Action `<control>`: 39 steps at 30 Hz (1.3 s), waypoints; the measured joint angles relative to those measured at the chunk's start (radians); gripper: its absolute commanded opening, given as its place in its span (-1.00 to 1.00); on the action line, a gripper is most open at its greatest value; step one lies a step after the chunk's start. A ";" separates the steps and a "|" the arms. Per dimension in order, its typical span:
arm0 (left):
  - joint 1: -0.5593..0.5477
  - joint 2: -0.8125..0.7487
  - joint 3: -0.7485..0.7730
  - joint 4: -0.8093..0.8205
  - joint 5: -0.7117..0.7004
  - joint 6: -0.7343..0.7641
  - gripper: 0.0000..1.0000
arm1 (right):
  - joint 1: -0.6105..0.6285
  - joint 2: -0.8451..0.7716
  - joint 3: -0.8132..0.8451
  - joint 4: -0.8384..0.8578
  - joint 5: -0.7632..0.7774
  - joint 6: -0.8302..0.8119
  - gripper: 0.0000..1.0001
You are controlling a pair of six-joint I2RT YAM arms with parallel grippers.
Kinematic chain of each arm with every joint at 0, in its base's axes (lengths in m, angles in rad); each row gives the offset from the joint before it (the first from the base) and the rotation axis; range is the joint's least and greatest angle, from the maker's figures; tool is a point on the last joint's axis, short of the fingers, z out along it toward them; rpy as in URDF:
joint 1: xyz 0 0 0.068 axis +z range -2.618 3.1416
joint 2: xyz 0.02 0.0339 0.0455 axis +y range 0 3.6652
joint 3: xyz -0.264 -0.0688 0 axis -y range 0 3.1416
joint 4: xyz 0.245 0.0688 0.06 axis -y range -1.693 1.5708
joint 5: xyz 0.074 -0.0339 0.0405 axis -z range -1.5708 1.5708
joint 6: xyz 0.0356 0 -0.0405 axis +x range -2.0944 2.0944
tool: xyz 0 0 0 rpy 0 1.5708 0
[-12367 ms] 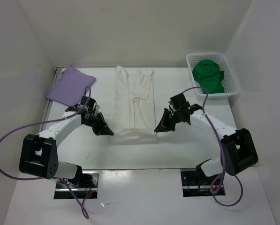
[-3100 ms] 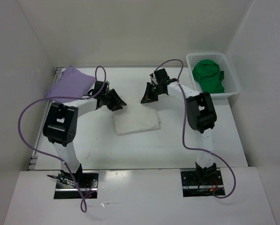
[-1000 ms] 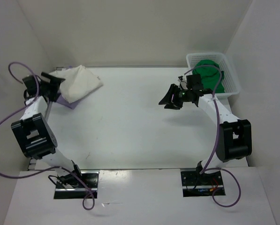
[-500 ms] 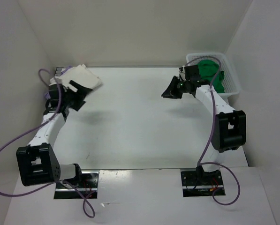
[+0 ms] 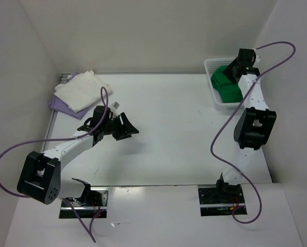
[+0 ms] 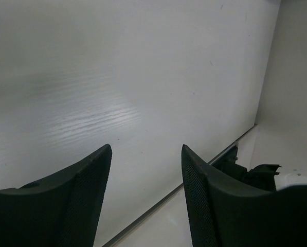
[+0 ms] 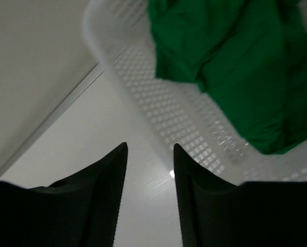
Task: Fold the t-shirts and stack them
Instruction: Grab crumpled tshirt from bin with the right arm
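1 overhead, 2 wrist close-ups, probably downward

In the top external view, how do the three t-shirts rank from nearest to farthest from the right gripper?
1. green t-shirt, in the basket at the far right, just below the right gripper.
2. cream white t-shirt, in the far left corner.
3. lavender t-shirt, beneath the cream one; its visible edge lies slightly farther left.

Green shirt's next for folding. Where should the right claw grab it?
Pinch a raised fold near the middle of the green shirt, coming from above. It lies bunched in the basket, whose walls block a sideways approach. The right claw is open near the rim.
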 measured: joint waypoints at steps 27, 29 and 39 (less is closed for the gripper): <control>0.001 0.054 0.024 -0.051 0.024 0.077 0.47 | -0.076 0.806 0.916 -0.255 0.073 0.054 -0.30; 0.001 0.054 0.024 -0.051 0.022 0.072 0.47 | -0.076 0.833 0.948 -0.270 0.068 0.056 -0.07; 0.001 0.054 0.024 -0.043 0.009 0.045 0.47 | -0.076 0.850 0.980 -0.304 0.034 0.044 -0.99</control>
